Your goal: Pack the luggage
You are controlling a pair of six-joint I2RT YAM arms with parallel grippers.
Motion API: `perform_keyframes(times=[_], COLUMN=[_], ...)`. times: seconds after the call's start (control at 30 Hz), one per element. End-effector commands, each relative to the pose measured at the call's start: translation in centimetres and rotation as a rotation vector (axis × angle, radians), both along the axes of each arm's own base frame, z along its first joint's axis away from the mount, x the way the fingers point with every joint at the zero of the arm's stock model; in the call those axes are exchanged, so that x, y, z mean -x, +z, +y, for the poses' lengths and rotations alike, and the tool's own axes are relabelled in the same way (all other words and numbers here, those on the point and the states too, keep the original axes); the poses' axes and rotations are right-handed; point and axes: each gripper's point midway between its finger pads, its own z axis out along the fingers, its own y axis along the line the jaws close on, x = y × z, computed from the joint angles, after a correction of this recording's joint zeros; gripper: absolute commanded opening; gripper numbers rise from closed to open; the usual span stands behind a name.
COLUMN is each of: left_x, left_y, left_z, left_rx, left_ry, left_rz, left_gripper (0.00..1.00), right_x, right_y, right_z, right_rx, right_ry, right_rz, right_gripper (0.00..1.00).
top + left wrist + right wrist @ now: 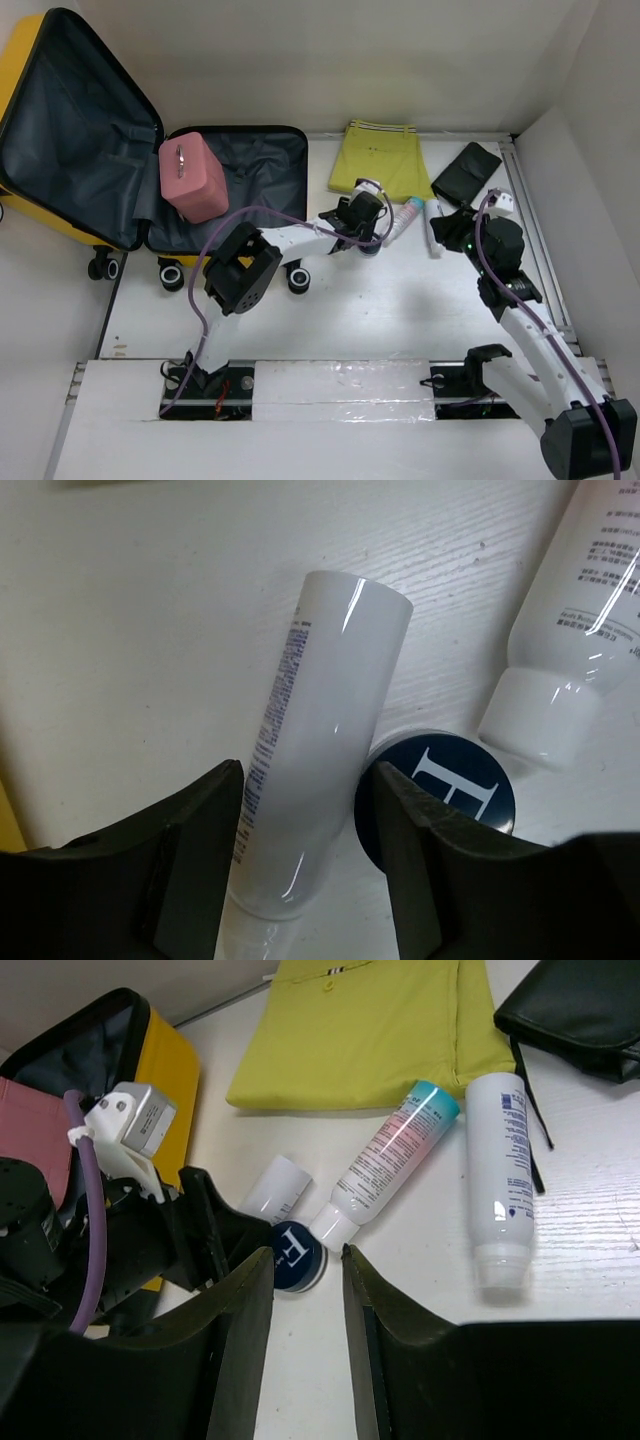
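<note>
The yellow luggage lies open at the far left, its dark grey lining showing, with a pink boxy pouch in the near half. My left gripper is open and straddles a small white tube lying on the table; the far finger stands slightly apart from it. A dark blue round tin lies beside that finger. My right gripper is open and empty above the table, right of the tin. The luggage edge shows in the right wrist view.
A pink-and-teal tube and a white bottle lie between the grippers. A folded yellow garment and a black pouch lie at the back. White walls close in the back and right sides.
</note>
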Motion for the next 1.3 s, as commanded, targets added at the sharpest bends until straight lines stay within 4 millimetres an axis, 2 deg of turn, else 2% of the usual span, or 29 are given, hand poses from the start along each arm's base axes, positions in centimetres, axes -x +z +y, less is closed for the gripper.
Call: perform_keyframes(times=[0.0, 0.1, 0.2, 0.27, 0.4, 0.5, 0.63, 0.67, 0.7, 0.73, 0.77, 0.8, 0.83, 0.93, 0.97, 1.03, 1.1, 1.13, 1.17, 1.2, 1.23, 1.27], left_x=[-1.3, -1.5, -1.2, -1.0, -1.1, -1.1, -1.1, -1.2, -1.3, -1.2, -1.4, -1.5, -1.4, -1.2, -1.2, -1.3, -2.7, -3.3, -4.0, -5.7, -6.5, -8.3], left_y=[0.7, -0.8, -1.5, -2.0, -1.9, -2.6, -3.1, -3.0, -3.0, -2.5, -1.6, 0.5, 1.6, 6.5, 10.3, 14.0, 18.7, 19.9, 20.7, 22.0, 21.9, 22.4], left_z=[-0.5, 0.0, 0.4, 0.3, -0.2, -0.3, -0.2, 0.0, 0.1, 0.1, -0.1, -0.2, -0.2, -0.4, -0.4, 0.1, 2.4, 3.4, 4.7, 7.4, 9.1, 12.2], left_rx=[0.014, -0.006, -0.016, -0.017, -0.011, -0.023, -0.036, -0.04, -0.036, -0.026, -0.007, 0.036, 0.05, 0.13, 0.186, 0.226, 0.293, 0.312, 0.309, 0.335, 0.332, 0.338], left_ry=[-0.011, -0.002, -0.002, -0.009, -0.018, -0.024, -0.018, -0.011, 0.005, 0.005, 0.005, 0.021, 0.021, 0.016, 0.014, 0.031, 0.087, 0.114, 0.148, 0.228, 0.272, 0.346], left_rz=[-0.018, 0.001, 0.009, 0.021, 0.028, 0.048, 0.051, 0.046, 0.043, 0.034, 0.016, -0.001, -0.014, -0.065, -0.116, -0.171, -0.23, -0.245, -0.26, -0.281, -0.275, -0.291], left_gripper=[0.48, 0.38, 0.36, 0.44, 0.44, 0.53, 0.55, 0.53, 0.38, 0.29, 0.24, 0.13, 0.12, 0.12, 0.12, 0.12, 0.14, 0.14, 0.14, 0.14, 0.15, 0.17], right_x=[-0.3, -0.3, -0.3, -0.3, -0.3, -0.3, -0.3, -0.3, -0.3, -0.3, -0.3, -0.3, -0.3, -0.3, -0.3, -0.4, -0.4, -0.4, -0.4, -0.3, -0.5, -0.4], right_y=[1.3, 1.3, 1.3, 1.3, 1.3, 1.3, 1.6, 1.6, 1.6, 1.6, 1.6, 1.8, 1.8, 1.8, 1.8, 1.7, 1.7, 1.7, 1.7, 1.7, 1.7, 1.7], right_z=[0.5, 0.5, 0.5, 0.5, 0.5, 0.6, 0.6, 0.6, 0.6, 0.6, 0.6, 0.8, 0.8, 0.8, 0.8, 1.0, 1.3, 1.3, 1.3, 1.4, 1.4, 1.8], right_rx=[-0.006, -0.006, -0.006, -0.006, -0.006, -0.007, -0.009, -0.009, -0.009, -0.009, -0.009, -0.011, -0.011, -0.011, -0.011, -0.013, -0.013, -0.013, -0.013, -0.015, -0.015, -0.015], right_ry=[0.034, 0.034, 0.034, 0.034, 0.034, 0.043, 0.043, 0.043, 0.043, 0.043, 0.043, 0.052, 0.052, 0.052, 0.052, 0.061, 0.07, 0.07, 0.07, 0.079, 0.079, 0.09], right_rz=[-0.053, -0.053, -0.053, -0.053, -0.053, -0.053, -0.062, -0.062, -0.062, -0.062, -0.062, -0.071, -0.071, -0.071, -0.071, -0.071, -0.071, -0.071, -0.071, -0.07, -0.07, -0.07], right_gripper=[0.39, 0.39, 0.39, 0.39, 0.39, 0.39, 0.39, 0.39, 0.39, 0.39, 0.39, 0.39, 0.39, 0.39, 0.39, 0.39, 0.39, 0.39, 0.39, 0.39, 0.39, 0.39])
